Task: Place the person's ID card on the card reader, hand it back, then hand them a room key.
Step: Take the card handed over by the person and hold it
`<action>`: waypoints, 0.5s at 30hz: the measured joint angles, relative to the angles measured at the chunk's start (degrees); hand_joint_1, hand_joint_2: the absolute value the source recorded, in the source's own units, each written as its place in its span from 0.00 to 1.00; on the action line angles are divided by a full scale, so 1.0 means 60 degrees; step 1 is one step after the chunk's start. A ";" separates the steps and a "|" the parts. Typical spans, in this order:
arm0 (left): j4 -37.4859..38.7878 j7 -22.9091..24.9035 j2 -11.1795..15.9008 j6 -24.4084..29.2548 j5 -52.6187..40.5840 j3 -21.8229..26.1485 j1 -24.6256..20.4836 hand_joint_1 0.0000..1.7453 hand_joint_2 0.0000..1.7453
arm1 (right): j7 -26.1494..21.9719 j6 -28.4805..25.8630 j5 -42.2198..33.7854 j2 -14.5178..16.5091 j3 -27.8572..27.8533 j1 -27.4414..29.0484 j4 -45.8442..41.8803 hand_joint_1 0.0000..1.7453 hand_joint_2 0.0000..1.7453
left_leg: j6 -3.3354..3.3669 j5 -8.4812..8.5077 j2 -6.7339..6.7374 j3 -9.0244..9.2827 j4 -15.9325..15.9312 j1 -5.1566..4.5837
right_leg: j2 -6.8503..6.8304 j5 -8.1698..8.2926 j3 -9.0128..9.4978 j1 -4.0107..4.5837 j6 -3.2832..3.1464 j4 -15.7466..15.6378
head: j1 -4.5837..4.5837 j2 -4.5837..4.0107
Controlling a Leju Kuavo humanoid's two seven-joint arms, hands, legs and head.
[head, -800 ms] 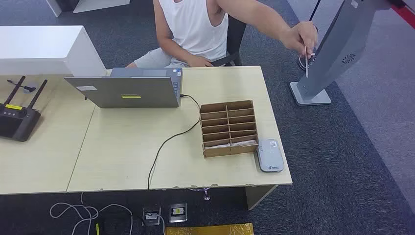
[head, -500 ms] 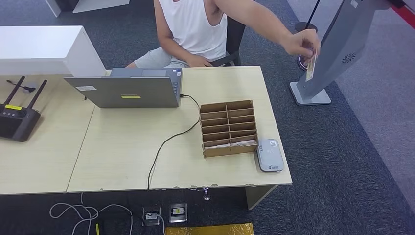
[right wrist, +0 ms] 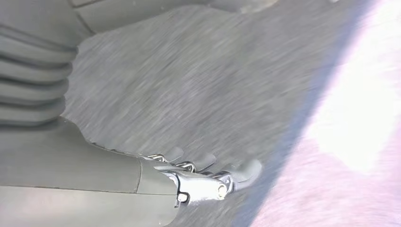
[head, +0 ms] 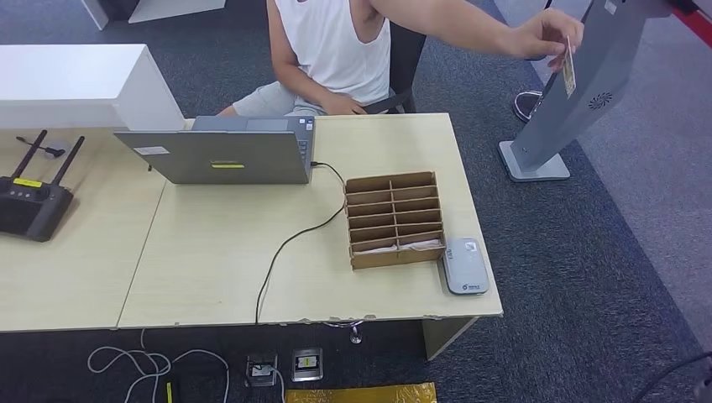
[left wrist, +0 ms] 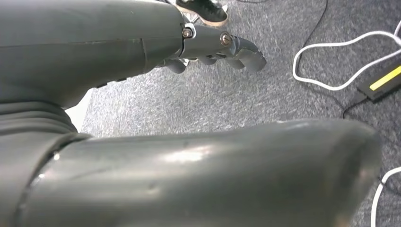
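Observation:
A seated person in a white top reaches an arm out past the desk's far right corner, and their hand [head: 537,35] holds the ID card [head: 570,65] up in front of a grey stand. The grey card reader [head: 464,265] lies flat on the desk's front right corner. Beside it stands a cardboard slotted box [head: 392,220] with a white card [head: 413,246] in its nearest slot. My left hand [left wrist: 222,45] hangs over the carpet, fingers loosely apart and holding nothing. My right hand [right wrist: 208,177] also hangs over the carpet, empty, with its fingers apart.
An open laptop [head: 220,155] sits at the back of the wooden desk [head: 210,269], its black cable running to the front edge. A black remote controller is on the left. The slanted grey stand [head: 579,92] rises from the carpet right of the desk.
The person's hand has lifted the ID card up and a little to the right, turning its face more towards me. The things on the desk have not moved.

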 joint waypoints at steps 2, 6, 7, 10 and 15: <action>0.0000 0.0000 -0.0001 0.0000 0.0001 -0.0002 -0.0010 0.00 0.00 | -0.0343 0.0036 -0.0085 -0.0162 0.0052 -0.0786 -0.0029 0.00 1.00 | 0.0005 0.0006 -0.0013 -0.0005 0.0000 -0.0006 | -0.0017 0.0001 -0.0002 -0.0005 0.0002 0.0002 | -0.0005 0.0000; 0.0000 -0.0005 -0.0010 0.0006 0.0000 -0.0002 -0.0021 0.00 0.00 | -0.1042 0.0176 -0.0241 -0.0391 0.0492 -0.2390 -0.0125 0.00 1.00 | 0.0009 0.0032 -0.0045 -0.0034 0.0001 -0.0008 | -0.0055 0.0006 -0.0021 -0.0005 0.0006 0.0005 | -0.0003 0.0000; 0.0000 -0.0022 -0.0019 0.0016 -0.0005 -0.0003 -0.0017 0.00 0.00 | -0.1203 0.0234 -0.0334 -0.0411 0.0683 -0.2762 -0.0171 0.00 1.00 | 0.0010 0.0036 -0.0053 -0.0040 0.0001 -0.0005 | -0.0061 0.0008 -0.0022 -0.0003 0.0008 0.0006 | -0.0002 0.0000; 0.0001 -0.0160 -0.0042 0.0098 -0.0070 -0.0005 -0.0025 0.00 0.00 | -0.1674 0.0520 -0.1009 -0.0361 0.1642 -0.3745 -0.0421 0.00 1.00 | 0.0011 0.0039 -0.0073 -0.0046 0.0002 -0.0005 | -0.0078 0.0010 -0.0023 -0.0002 0.0010 0.0007 | -0.0004 0.0000; 0.0003 -0.0612 -0.0046 0.0281 -0.0304 -0.0048 -0.0046 0.00 0.00 | -0.1372 0.0409 -0.3429 -0.0278 0.4679 -0.4242 -0.1709 0.00 1.00 | 0.0021 0.0046 -0.0109 -0.0059 0.0010 -0.0012 | -0.0110 0.0009 -0.0034 -0.0009 0.0012 0.0004 | -0.0001 0.0000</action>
